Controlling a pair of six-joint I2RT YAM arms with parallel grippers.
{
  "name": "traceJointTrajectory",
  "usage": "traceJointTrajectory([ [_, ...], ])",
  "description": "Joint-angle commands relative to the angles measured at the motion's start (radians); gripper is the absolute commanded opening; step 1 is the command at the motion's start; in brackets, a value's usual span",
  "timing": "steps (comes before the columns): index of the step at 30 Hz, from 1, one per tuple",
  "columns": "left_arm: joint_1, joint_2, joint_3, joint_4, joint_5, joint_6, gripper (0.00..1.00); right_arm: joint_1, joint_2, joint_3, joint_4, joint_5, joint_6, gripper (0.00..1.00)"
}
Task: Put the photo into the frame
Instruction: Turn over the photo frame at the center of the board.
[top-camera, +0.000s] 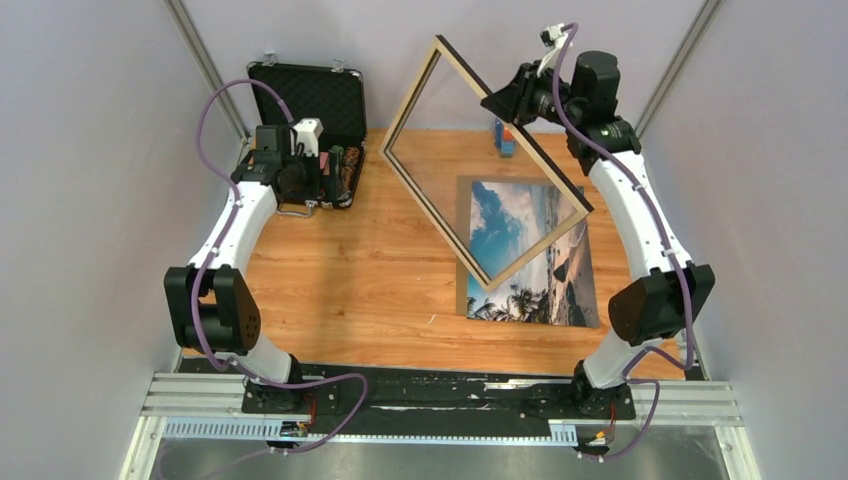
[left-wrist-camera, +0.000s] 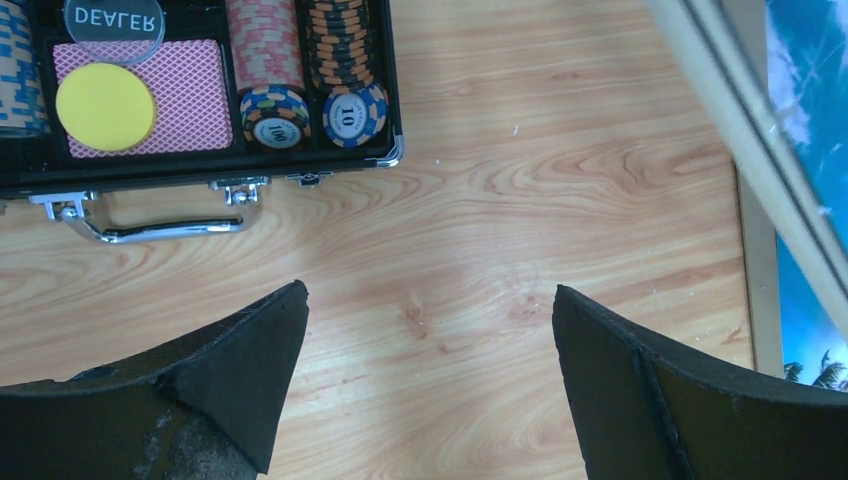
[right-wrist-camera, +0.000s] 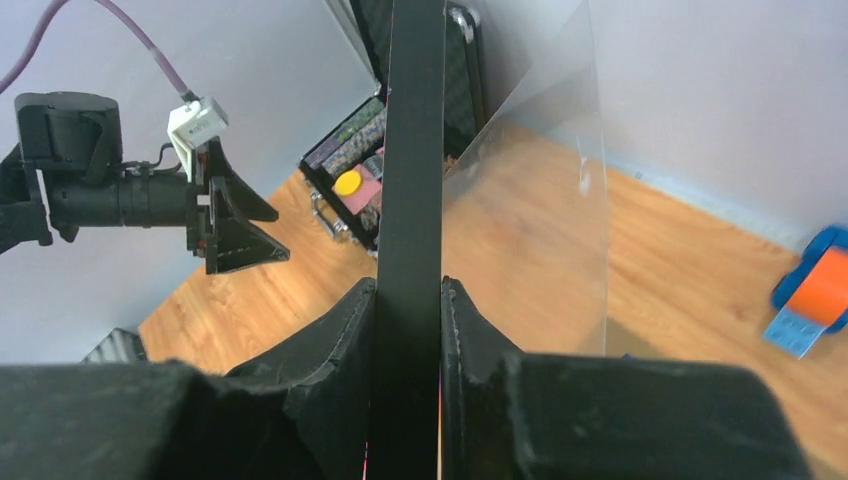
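The frame (top-camera: 430, 205) hangs tilted in the air over the middle of the table, pale wood with a black edge. My right gripper (top-camera: 510, 100) is shut on its upper right rail. In the right wrist view the black rail (right-wrist-camera: 408, 200) runs between my fingers (right-wrist-camera: 340, 330), with the clear glass pane (right-wrist-camera: 530, 230) to its right. The photo (top-camera: 525, 250), a beach print, lies flat on a brown backing board (top-camera: 462, 240) under the frame's lower corner. My left gripper (left-wrist-camera: 430, 330) is open and empty above bare table next to the chip case. The photo's edge also shows in the left wrist view (left-wrist-camera: 810, 120).
An open black chip case (top-camera: 310, 120) with chips and cards (left-wrist-camera: 140, 95) stands at the back left. An orange and blue tape dispenser (top-camera: 505, 135) sits at the back right, also in the right wrist view (right-wrist-camera: 815, 295). Grey walls close in on both sides.
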Motion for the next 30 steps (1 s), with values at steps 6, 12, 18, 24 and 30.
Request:
traceJointTrajectory([
  [6,0.003,-0.071,0.019,-0.010,0.002,-0.015,1.00,0.218,-0.022,0.188,-0.086,0.377,-0.485,0.00],
  [12,0.006,-0.072,0.007,-0.006,-0.020,-0.016,1.00,0.363,0.005,0.116,-0.022,0.698,-0.769,0.00],
  [18,0.027,-0.072,-0.001,0.012,0.062,-0.054,1.00,0.478,-0.014,-0.091,0.062,0.865,-0.852,0.00],
  [24,0.060,-0.096,-0.020,0.063,0.208,-0.148,1.00,0.571,-0.036,-0.321,0.149,0.959,-0.861,0.00],
  [30,0.060,-0.071,-0.065,0.181,0.366,-0.391,1.00,0.637,-0.009,-0.441,0.164,0.964,-0.757,0.00],
])
